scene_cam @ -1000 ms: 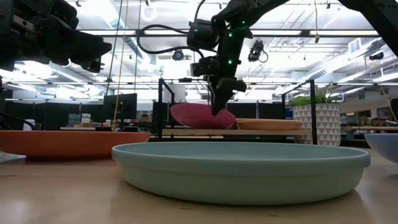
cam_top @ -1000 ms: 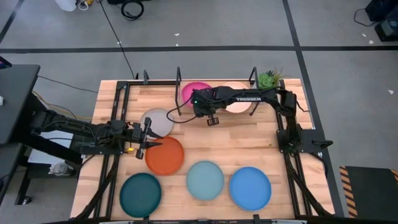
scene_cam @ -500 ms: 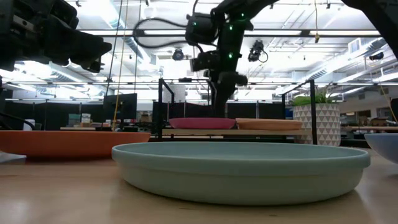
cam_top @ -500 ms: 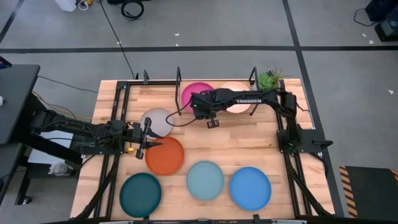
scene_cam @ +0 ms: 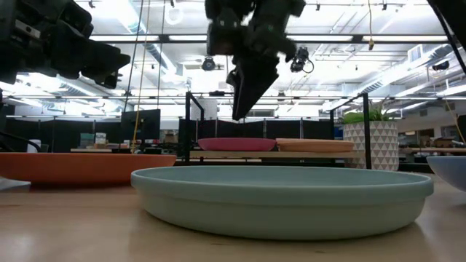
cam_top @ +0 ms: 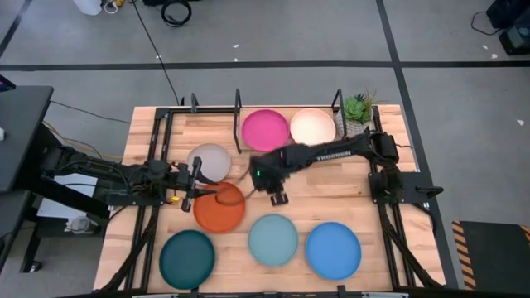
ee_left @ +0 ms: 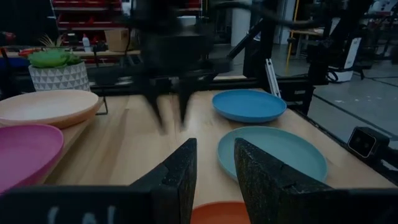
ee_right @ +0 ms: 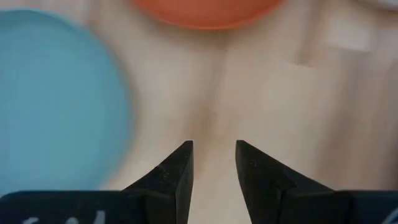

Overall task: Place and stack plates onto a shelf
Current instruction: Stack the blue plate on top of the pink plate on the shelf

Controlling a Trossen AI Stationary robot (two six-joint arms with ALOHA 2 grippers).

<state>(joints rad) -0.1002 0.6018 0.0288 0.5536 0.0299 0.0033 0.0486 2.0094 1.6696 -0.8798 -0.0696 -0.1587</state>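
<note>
The shelf [cam_top: 286, 151] stands at the table's far edge and bears the magenta plate [cam_top: 265, 130] and a peach plate [cam_top: 313, 127] side by side, both lying flat. On the table rest the grey-white plate [cam_top: 209, 160], orange plate [cam_top: 222, 209], dark teal plate [cam_top: 187, 258], light teal plate [cam_top: 273, 240] and blue plate [cam_top: 333, 250]. My right gripper [cam_top: 278, 199] hangs open and empty, pointing down, over bare wood between the orange and light teal plates [ee_right: 56, 93]. My left gripper [cam_top: 199, 180] waits open at the orange plate's left rim.
A potted plant [cam_top: 357, 106] stands at the shelf's right end. Thin black posts [cam_top: 238, 103] rise along the shelf. Bare wood lies mid-table between the shelf and the near row of plates. Arm frames run along both table sides.
My right gripper let go of the magenta plate, which went from tilted to lying flat on the shelf beside the peach plate. The gripper then rose and swung toward the near edge and leftward, ending beside the orange plate.
</note>
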